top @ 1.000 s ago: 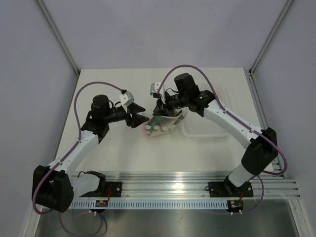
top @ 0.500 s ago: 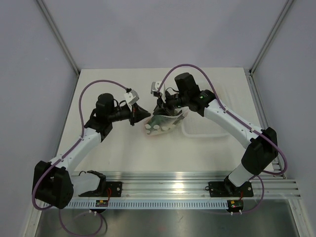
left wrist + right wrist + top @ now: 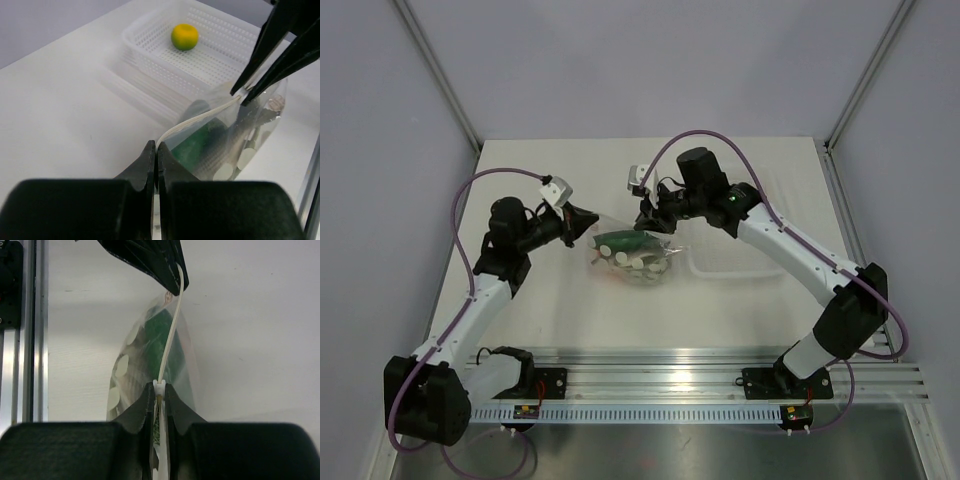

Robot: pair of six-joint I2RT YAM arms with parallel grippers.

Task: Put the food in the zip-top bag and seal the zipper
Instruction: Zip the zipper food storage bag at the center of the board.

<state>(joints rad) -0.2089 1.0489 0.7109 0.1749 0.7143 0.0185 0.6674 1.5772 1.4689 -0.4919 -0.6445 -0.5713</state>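
Note:
The zip-top bag (image 3: pixel 632 262) hangs stretched between my two grippers above the table. Inside it lie a dark green cucumber (image 3: pixel 197 144) and other food I cannot make out. My left gripper (image 3: pixel 584 225) is shut on the bag's left top corner (image 3: pixel 156 146). The whitish zipper (image 3: pixel 200 118) runs taut from there to my right gripper (image 3: pixel 654 224). In the right wrist view, my right gripper (image 3: pixel 159 388) is shut on the zipper's white slider partway along the zipper (image 3: pixel 170 332). A yellow-green ball (image 3: pixel 184 36) lies in the white basket (image 3: pixel 150 47).
The white perforated basket (image 3: pixel 735 262) sits on the table just right of the bag, under my right arm. An aluminium rail (image 3: pixel 660 365) runs along the near edge. Grey walls close in the back and both sides.
My left gripper closed on the bag's left corner and drew back to the left. The bag moved left with it and now hangs stretched out between both grippers.

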